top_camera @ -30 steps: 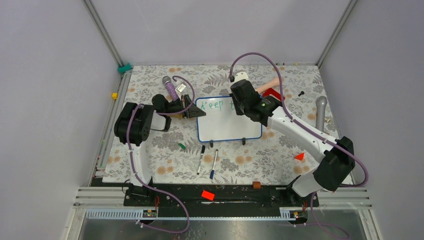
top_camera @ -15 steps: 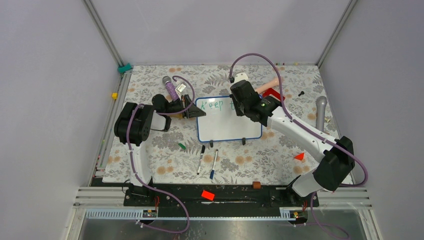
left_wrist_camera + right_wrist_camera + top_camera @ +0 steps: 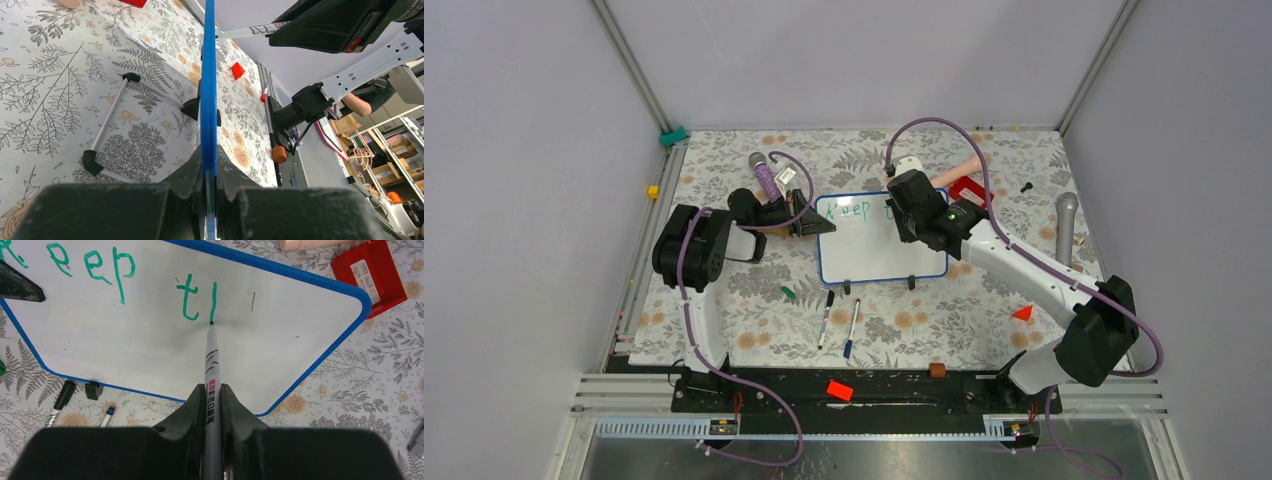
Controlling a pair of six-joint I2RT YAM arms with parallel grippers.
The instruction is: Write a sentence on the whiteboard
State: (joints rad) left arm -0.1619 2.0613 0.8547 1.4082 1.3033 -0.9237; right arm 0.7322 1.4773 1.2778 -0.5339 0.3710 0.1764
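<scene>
The whiteboard (image 3: 874, 250) stands propped at a slant on the flowered table, white with a thin blue rim. My left gripper (image 3: 816, 226) is shut on its left edge; the left wrist view shows the blue rim (image 3: 208, 90) edge-on, pinched between the jaws of that gripper (image 3: 209, 160). My right gripper (image 3: 212, 390) is shut on a grey marker (image 3: 212, 360), and it hovers over the board's upper right part (image 3: 907, 215). The marker's tip touches the board at the foot of a fresh green stroke. The sentence (image 3: 100, 267) reads "Keep tl" in green.
Two loose markers (image 3: 825, 318) (image 3: 852, 328) and a green cap (image 3: 788, 293) lie just in front of the board. A red box (image 3: 967, 187) sits behind its right corner, a purple-handled object (image 3: 767, 178) behind the left gripper, a grey cylinder (image 3: 1065, 225) far right.
The right gripper has slid a little toward the near side with the marker, leaving a new vertical green stroke after the "t". The left gripper and board have not moved.
</scene>
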